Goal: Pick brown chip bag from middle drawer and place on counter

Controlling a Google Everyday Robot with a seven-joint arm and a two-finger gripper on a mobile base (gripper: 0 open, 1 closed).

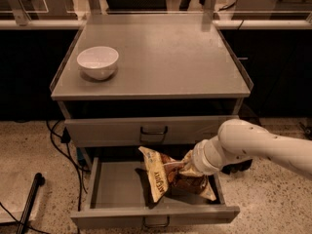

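Counter point(165, 57) matte grey, floor point(29, 145) speckled, end effector point(187, 166) at brown chip bag point(171, 178)

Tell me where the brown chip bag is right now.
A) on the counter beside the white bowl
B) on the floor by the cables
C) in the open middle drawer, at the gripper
C: the brown chip bag is within the open middle drawer, the gripper at its right end; no bag is beside the white bowl on the counter.
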